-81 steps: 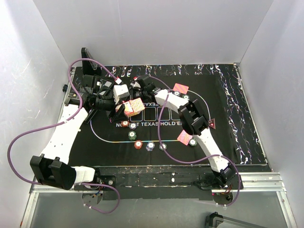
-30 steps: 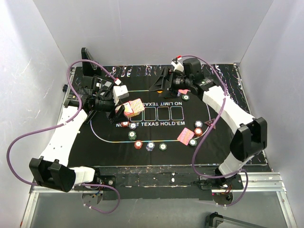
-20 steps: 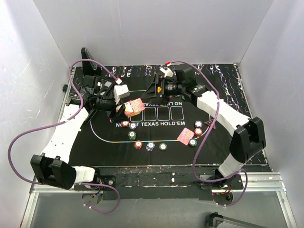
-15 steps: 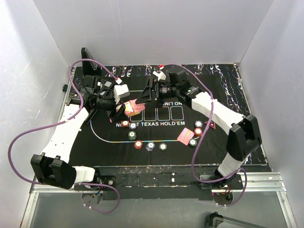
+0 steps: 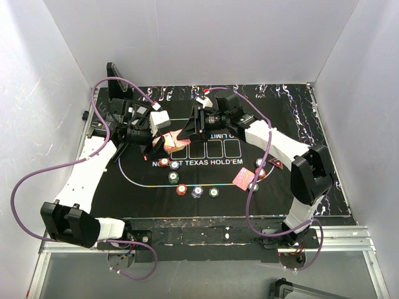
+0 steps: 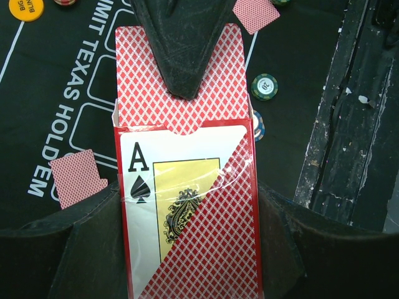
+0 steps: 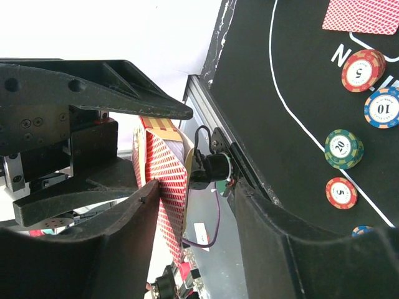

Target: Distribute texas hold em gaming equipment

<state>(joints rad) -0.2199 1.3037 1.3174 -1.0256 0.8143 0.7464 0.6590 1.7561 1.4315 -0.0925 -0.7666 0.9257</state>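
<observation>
My left arm [image 5: 87, 171] reaches from the lower left of the overhead view to centre-left, where my left gripper [image 5: 163, 144] is clamped on the card box [image 5: 176, 139]. My right arm [image 5: 280, 143] folds at the elbow on the right and stretches left, the right gripper [image 5: 193, 128] nose to nose with the left, its jaws apart.

Your card box [image 6: 187, 249] runs off the bottom edge. A finger [image 6: 181, 43] of the right gripper [image 7: 196, 187] hides the cards' [image 6: 134, 81] middle.
</observation>
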